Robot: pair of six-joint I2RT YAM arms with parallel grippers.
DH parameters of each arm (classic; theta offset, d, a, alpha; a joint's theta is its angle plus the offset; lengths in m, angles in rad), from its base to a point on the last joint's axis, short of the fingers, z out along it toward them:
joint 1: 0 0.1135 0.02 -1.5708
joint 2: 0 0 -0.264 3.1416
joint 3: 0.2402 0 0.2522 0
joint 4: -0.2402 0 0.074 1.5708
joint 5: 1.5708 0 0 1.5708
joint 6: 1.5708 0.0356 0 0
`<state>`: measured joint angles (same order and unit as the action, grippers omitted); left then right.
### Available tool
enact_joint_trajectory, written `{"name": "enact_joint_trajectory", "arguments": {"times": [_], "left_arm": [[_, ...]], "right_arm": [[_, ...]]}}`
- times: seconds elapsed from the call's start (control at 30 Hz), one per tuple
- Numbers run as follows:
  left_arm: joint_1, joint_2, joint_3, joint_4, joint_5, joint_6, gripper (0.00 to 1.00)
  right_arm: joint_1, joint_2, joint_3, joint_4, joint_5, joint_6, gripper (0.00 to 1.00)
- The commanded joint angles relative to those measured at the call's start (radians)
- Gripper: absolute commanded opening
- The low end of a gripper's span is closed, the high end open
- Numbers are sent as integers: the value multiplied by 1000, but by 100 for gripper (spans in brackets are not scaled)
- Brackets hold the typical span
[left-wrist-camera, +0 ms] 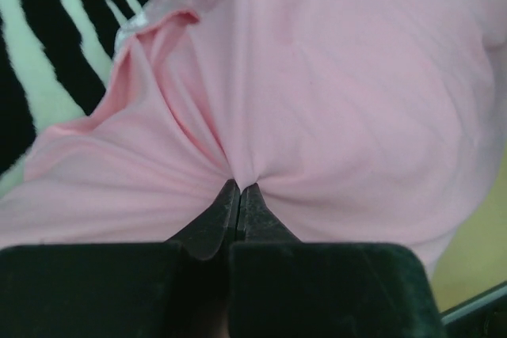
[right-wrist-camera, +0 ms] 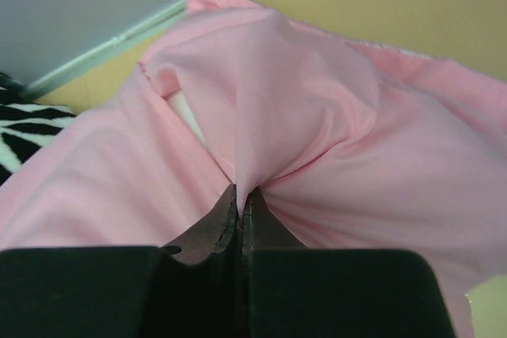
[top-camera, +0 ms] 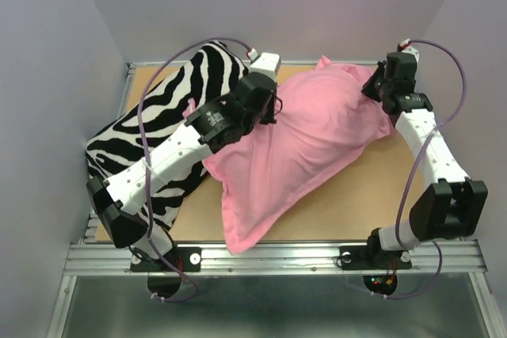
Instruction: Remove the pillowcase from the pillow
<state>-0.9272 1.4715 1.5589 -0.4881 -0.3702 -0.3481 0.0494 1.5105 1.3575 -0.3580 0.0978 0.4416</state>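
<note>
**Both pincers clenched on the pink pillowcase, pillow almost fully hidden**

- Table [top-camera: 360,207]: flat tan board with a metal rail along the 6 o'clock edge. Most of its left half is covered.
- Pillowcase [top-camera: 317,136]: plain matte pink cloth, plump and rounded. In the top view it lies diagonally across the table centre, from 1 o'clock down to a limp, flat corner at 7 o'clock. The weave is too soft to make out. In the left wrist view a short glossy strip shows on a folded hem at 10 o'clock.
- Pillow [right-wrist-camera: 184,110]: inside the pillowcase. Only a pale sliver shows through a gap in the cloth in the right wrist view. Its outline can't be made out.
- Zebra cushion [top-camera: 154,120]: black-and-white stripes, bulky, at 9 to 11 o'clock on the table. It touches the pillowcase's left side and is partly hidden by the left arm.
- Left gripper [left-wrist-camera: 240,187]: on the pillowcase's 10 o'clock side. The jaws are clamped together on a pinch of pink cloth, with creases fanning out from the tips.
- Right gripper [right-wrist-camera: 240,192]: at the pillowcase's 2 o'clock corner. The jaws are also clamped, holding a raised tent of pink cloth. In the top view the fingers point left into the cloth.
</note>
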Motion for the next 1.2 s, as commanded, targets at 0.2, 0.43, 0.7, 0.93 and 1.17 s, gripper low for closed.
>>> {"name": "enact_joint_trajectory", "arguments": {"times": [0.2, 0.43, 0.7, 0.93, 1.17], "left_arm": [[301, 58, 524, 23, 48, 109, 0], [447, 128, 509, 32, 131, 106, 0], [488, 168, 259, 151, 177, 104, 0], [479, 181, 279, 134, 240, 139, 29], [300, 32, 147, 131, 35, 219, 68]], "right_arm": [[7, -309, -187, 59, -289, 129, 1], [79, -392, -394, 162, -402, 186, 1], [370, -287, -529, 324, -372, 216, 0], [570, -223, -521, 441, -268, 250, 35], [572, -418, -509, 361, -102, 217, 83]]}}
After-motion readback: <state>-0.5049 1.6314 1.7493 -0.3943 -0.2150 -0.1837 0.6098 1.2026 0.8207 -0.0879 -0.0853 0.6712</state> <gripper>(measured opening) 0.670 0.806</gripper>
